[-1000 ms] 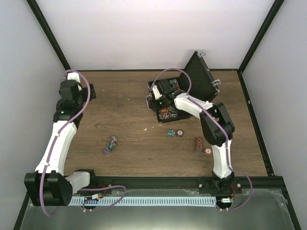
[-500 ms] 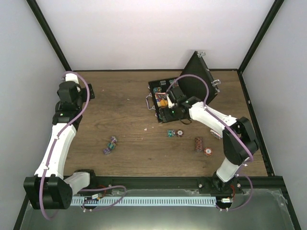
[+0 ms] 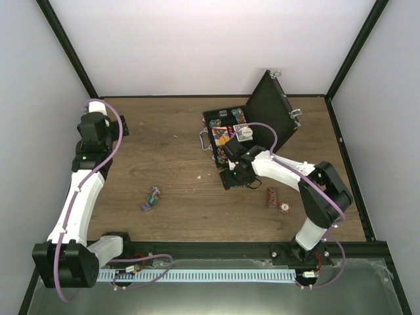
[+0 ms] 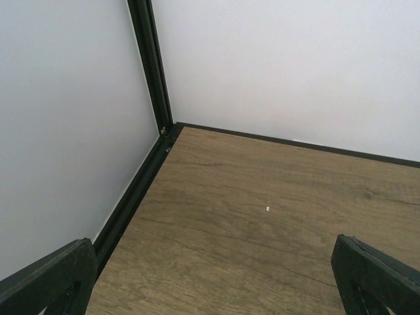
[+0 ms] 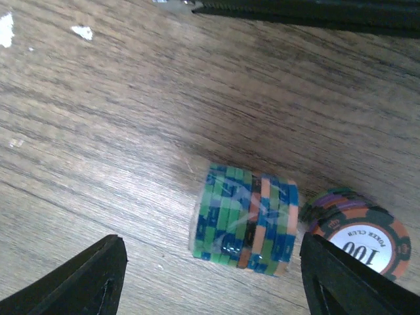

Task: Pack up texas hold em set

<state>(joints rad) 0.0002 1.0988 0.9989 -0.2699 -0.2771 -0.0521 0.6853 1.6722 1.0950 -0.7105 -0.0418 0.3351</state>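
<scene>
Briefcase (image 3: 211, 123) of the texas hold em set lies open at the far right-centre of the table (image 3: 177, 164). Its lid (image 3: 269, 108) stands tilted up on the right, and the tray holds multicoloured chips and decks too small to sort. The right gripper (image 5: 210, 262) hangs low just in front of the case, jaws released and standing either side of a green-and-blue chip stack (image 5: 243, 220), which lies on its side in clear wrap and is not touched by either finger. A second stack with an orange-and-black "100" face (image 5: 359, 230) sits just beside it, crowding the right-hand finger (image 5: 354, 282). The case's dark near edge runs along the top of the wrist view, and white flecks (image 5: 82, 31) dot the wood. A further stack (image 3: 272, 197) with a single chip (image 3: 285, 208) lies to the right. Another stack (image 3: 151, 198) lies well apart toward the left. The left gripper (image 4: 210, 282) is spread wide and empty over the far left corner, near the black frame post (image 4: 149, 62).
</scene>
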